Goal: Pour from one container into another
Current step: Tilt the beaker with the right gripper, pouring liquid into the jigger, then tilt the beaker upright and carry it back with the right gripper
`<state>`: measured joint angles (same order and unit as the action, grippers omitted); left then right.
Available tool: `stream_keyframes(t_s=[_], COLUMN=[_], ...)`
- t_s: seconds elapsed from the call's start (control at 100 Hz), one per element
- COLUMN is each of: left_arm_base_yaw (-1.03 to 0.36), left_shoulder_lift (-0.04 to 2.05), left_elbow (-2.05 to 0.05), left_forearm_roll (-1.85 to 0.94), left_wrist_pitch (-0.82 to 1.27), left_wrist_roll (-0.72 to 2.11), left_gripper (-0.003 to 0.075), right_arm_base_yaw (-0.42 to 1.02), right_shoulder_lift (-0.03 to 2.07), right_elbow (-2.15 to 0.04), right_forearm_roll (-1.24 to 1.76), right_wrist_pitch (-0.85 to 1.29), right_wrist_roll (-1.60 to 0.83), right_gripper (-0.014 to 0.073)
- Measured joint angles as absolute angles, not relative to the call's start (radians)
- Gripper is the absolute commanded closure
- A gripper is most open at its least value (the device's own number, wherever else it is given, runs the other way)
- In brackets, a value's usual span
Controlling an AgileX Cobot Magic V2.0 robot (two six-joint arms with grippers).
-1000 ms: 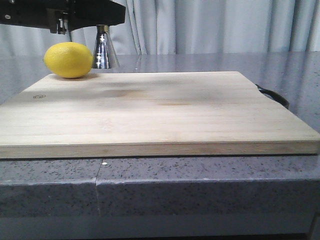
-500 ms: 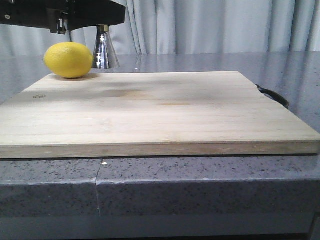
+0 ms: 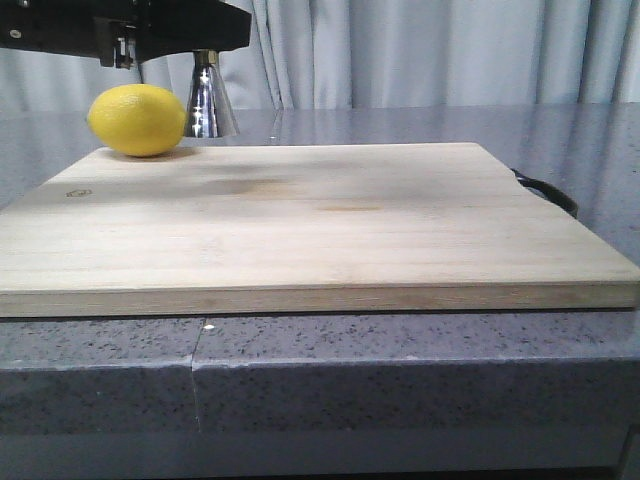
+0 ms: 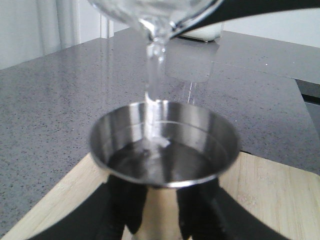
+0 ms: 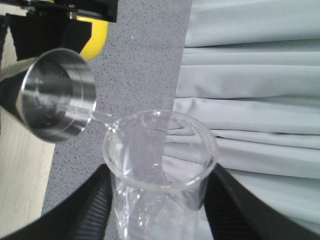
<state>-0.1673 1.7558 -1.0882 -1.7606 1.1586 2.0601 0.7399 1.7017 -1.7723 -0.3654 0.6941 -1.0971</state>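
The steel jigger [image 4: 165, 160] is held up above the wooden board's far left corner, and my left gripper [image 4: 162, 220] is shut on its waist. Clear liquid lies in its upper cup. The glass beaker [image 4: 160, 15] is tilted above it, and a thin clear stream [image 4: 154, 75] falls from its lip into the cup. In the right wrist view my right gripper [image 5: 160, 215] is shut on the beaker [image 5: 160, 170], whose lip points at the jigger [image 5: 55, 95]. The front view shows only the jigger's lower cone [image 3: 208, 100] under the black left gripper [image 3: 200, 40]; the beaker is out of that view.
A yellow lemon [image 3: 137, 119] lies on the cutting board [image 3: 320, 220] just left of the jigger. The board has a black handle [image 3: 548, 190] on its right side and rests on a grey speckled counter [image 3: 400, 360]. Pale curtains hang behind.
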Motion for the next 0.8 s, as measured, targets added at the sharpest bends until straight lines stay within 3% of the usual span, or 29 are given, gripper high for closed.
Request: stream_keyframes(t_s=[0.2, 0.44, 0.8], left_arm_base_yaw=[-0.167, -0.167, -0.167], left_shoulder_lift=[1.756, 1.756, 1.756], left_elbow=[-1.088, -1.088, -1.088], left_forearm_roll=[-1.761, -1.761, -1.761], left_wrist_pitch=[1.159, 1.159, 1.159], left_wrist_roll=[2.060, 2.060, 2.060], left_gripper=[0.0498, 0.0498, 0.0498], right_arm_base_yaw=[0.740, 0.740, 0.670], right_shoulder_lift=[1.702, 1.702, 1.697], right_elbow=[-1.772, -1.772, -1.772], right_forearm_roll=[-0.367, -0.358, -0.324], right_wrist_pitch=[0.692, 0.695, 0.696], right_wrist_roll=[-1.067, -0.646, -0.290], right_gripper=[0.0267, 0.0267, 0.0267])
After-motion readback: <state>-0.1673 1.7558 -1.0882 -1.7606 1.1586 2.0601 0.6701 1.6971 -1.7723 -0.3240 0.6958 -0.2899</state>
